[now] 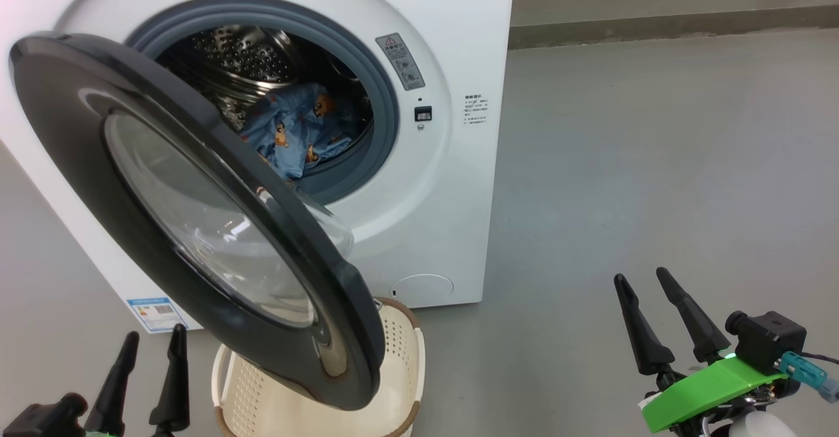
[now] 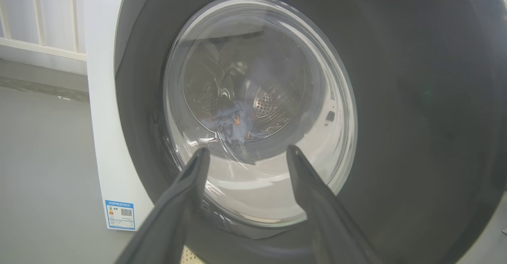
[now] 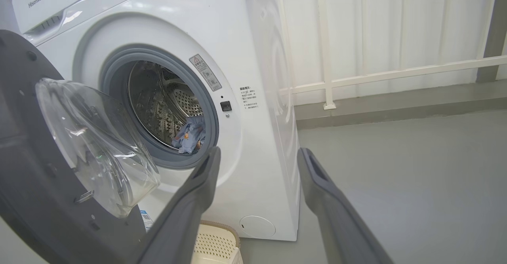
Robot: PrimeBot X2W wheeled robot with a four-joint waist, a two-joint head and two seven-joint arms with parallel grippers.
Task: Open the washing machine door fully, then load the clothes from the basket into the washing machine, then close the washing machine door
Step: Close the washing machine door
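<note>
My left gripper [image 1: 155, 333], fingers apart and empty, hangs before the washing machine [image 1: 446, 162], facing the outer face of the washing machine door [image 1: 196, 221]; my right gripper [image 1: 641, 276], likewise spread and empty, sits off the machine's right corner; the clothes [image 1: 295, 132] lie inside the machine's drum; the basket [image 1: 400, 352] stands at the machine's foot, under the half-swung door; judgement: closing is due; push the black rim near its free edge, steadily, until the latch seats.
</note>
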